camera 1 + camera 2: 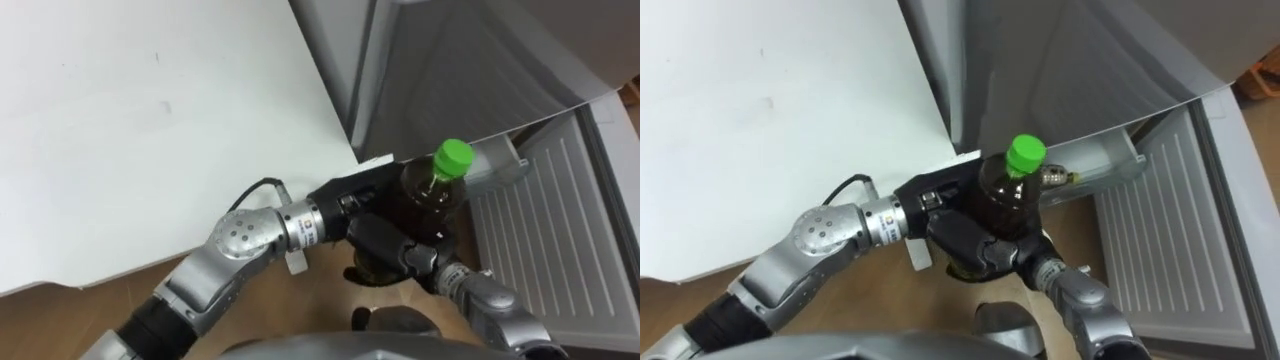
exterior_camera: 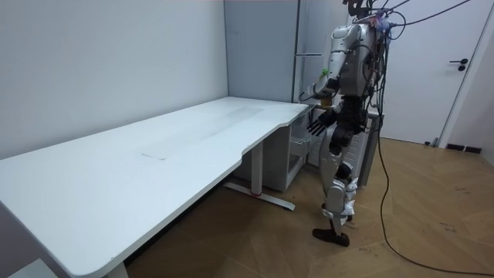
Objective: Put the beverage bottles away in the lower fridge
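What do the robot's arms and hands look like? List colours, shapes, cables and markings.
Both arms are silver-grey metal. The left arm has a round dimpled joint cap, a ringed wrist with a small label, a thin black cable looping beside it and a white tag below. The left hand and right hand are black and blocky.

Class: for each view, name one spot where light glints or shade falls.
Left eye view: small glints on the shoulder of the dark bottle, below its green cap, in the left hand, right hand beneath. Room view: the white table top is evenly lit; the floor under it lies in shade.
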Robot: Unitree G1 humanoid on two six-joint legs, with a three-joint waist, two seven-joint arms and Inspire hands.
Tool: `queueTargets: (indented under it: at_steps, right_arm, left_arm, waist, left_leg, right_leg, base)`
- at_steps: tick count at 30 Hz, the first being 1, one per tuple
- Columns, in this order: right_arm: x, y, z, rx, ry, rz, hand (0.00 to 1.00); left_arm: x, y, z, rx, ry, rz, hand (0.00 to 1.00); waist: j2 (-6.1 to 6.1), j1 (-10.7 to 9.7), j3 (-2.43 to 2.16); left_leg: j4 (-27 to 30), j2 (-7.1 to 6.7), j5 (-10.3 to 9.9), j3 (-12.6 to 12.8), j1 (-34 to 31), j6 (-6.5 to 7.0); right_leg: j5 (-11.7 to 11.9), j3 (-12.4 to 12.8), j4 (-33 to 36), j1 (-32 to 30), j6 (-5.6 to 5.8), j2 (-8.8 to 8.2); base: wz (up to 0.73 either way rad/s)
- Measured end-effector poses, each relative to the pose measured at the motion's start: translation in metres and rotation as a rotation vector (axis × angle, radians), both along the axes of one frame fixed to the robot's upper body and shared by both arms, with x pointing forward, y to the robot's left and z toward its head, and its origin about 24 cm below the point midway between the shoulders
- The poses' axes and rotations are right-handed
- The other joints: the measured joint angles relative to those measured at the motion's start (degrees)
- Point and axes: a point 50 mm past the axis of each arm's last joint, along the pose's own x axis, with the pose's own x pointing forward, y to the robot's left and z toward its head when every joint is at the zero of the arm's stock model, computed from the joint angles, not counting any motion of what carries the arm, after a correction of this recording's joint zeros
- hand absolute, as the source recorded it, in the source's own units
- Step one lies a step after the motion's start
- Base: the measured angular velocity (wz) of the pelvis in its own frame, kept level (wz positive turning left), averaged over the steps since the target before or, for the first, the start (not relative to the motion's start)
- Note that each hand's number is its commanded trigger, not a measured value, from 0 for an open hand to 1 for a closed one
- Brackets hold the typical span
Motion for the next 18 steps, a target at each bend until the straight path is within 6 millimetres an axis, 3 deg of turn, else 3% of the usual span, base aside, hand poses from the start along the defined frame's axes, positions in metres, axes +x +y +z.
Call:
queueTargets:
  at_steps: [6, 18]
  right_arm:
    - [-0.004, -0.007, 0.001, 0.007, 0.021, 0.048, 0.00]
    - [-0.021, -0.019, -0.004, -0.012, 0.072, 0.072, 0.00]
  left_arm:
    - [0.001, -0.004, 0.001, 0.003, -0.005, -0.031, 1.00]
    - [0.013, -0.012, 0.005, 0.020, -0.033, -0.052, 1.00]
  waist:
    - [-0.45, -1.9, -0.28]
    - [-0.69, -2.0, -0.40]
  left_leg:
    - [1.5, 0.37, -0.8, 0.8, -0.4, 0.03]
    - [1.3, 0.50, -0.8, 1.7, 0.7, -0.09]
  right_leg:
    - [0.0, 0.8, 0.1, 0.0, 0.00, 0.16]
    - [-0.5, 1.2, 0.8, 0.1, -0.30, 0.24]
  base:
    - [-0.05]
    - [-0.03]
